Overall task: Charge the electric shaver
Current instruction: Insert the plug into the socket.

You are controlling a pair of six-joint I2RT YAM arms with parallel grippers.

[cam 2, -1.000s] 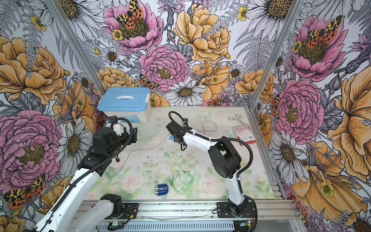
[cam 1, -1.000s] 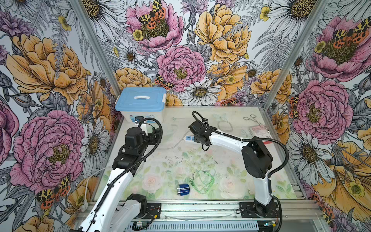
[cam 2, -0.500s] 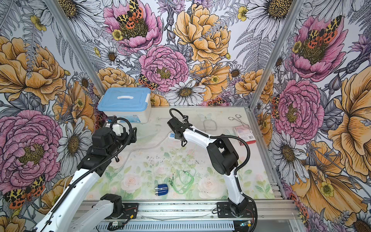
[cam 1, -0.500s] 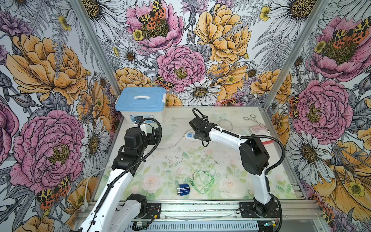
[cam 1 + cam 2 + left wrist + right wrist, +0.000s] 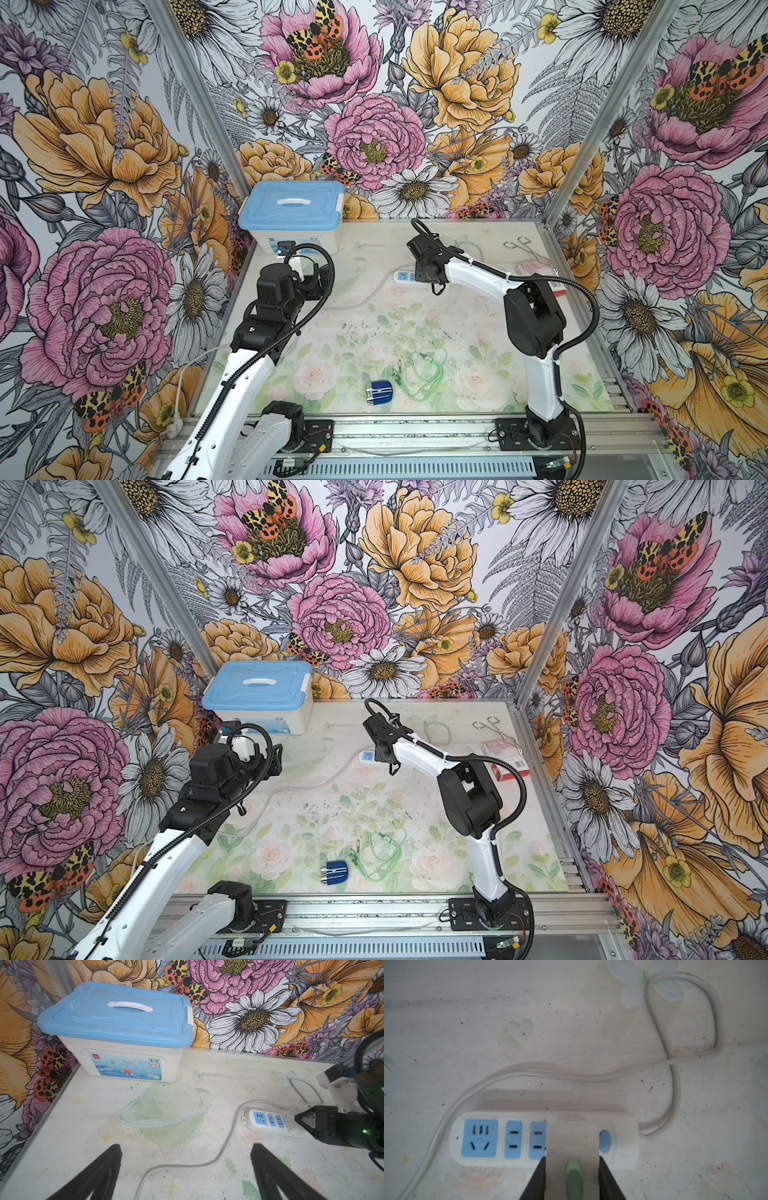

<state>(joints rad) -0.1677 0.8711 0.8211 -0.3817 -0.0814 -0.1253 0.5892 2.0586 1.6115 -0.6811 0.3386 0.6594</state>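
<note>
- Two hookups make up this job, as I judge it: charger into strip, then cable into shaver. Look across the surface [image 5: 332,332] and you will find neither clearly finished.
- Your power strip [image 5: 529,1140] lies toward the back of the surface. The blue sockets beside the charger are bare.
- Your left jaws are spread wide and empty, hovering over the surface and facing the strip.
- Your green cable [image 5: 424,370] lies coiled near the front edge. One end sits in the charger. The loose end lies just beside the shaver, seemingly not plugged in.
- Your electric shaver [image 5: 379,392] rests near the front edge, well apart from both arms.
- Your white charger [image 5: 572,1142] is pinched in the right jaws, right on the strip next to its blue switch. Whether the prongs are seated I cannot tell, so you have that to confirm and the shaver end to connect.
</note>
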